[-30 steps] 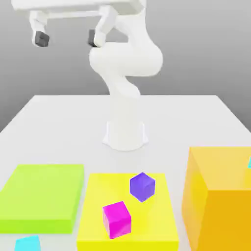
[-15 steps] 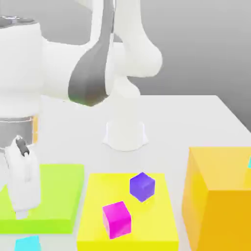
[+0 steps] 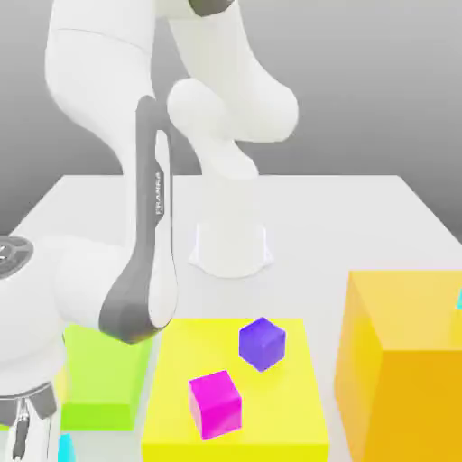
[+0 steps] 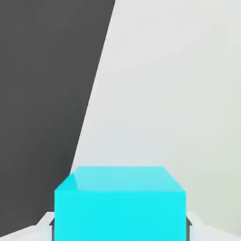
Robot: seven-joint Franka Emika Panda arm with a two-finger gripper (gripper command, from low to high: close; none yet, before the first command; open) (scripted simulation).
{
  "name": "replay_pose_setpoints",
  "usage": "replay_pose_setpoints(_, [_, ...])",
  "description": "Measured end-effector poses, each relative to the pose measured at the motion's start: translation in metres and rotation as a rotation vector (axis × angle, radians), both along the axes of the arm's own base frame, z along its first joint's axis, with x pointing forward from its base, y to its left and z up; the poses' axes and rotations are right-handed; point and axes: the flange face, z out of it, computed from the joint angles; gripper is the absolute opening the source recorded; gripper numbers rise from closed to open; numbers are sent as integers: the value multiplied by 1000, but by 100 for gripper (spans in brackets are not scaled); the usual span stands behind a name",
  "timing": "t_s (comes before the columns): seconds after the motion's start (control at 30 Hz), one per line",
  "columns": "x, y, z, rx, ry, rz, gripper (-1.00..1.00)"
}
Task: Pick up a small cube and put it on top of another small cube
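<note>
The gripper (image 4: 120, 230) is being kept low at the near corner of the white table (image 3: 307, 217), its fingers closed on the cyan cube (image 4: 120, 214), one pad against each of two opposite sides. The cube is being held squarely, near the table's edge and just beside the green slab (image 3: 99, 411). By its look, something light and stiff is being handled, unlikely to be crushed or bent; the flat, smooth faces may be prone to slipping or twisting if only a corner is caught, so a grip at mid-height on parallel sides is being favoured. Farther out, the magenta cube (image 3: 216, 404) and the blue-violet cube (image 3: 262, 344) are being borne by the yellow slab (image 3: 171, 383), either probably serving as the base; a level, gentle lowering is being called for, since a light base could easily be nudged. Beyond them, the orange block (image 3: 415, 397) is being left untouched.
</note>
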Motion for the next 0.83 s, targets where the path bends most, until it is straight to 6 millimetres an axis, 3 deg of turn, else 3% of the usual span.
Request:
replay_pose_setpoints(0.13, [1, -1, 43, 1, 0, -1, -100])
replay_pose_setpoints(0.2, [2, 12, 70, 0, 1, 37, -100])
replay_pose_setpoints(0.37, [2, 87, 127, -2, 3, 269, -100])
replay_pose_setpoints(0.57, [-19, 193, 183, 1, 1, 589, -100])
replay_pose_setpoints(0.63, [-24, 210, 172, 1, 1, 642, -100])
replay_pose_setpoints(0.7, [-25, 199, 145, 0, 1, 622, -100])
replay_pose_setpoints(0.73, [-26, 198, 134, 1, 1, 622, 100])
replay_pose_setpoints(0.83, [-26, 198, 134, 1, 1, 622, 100])
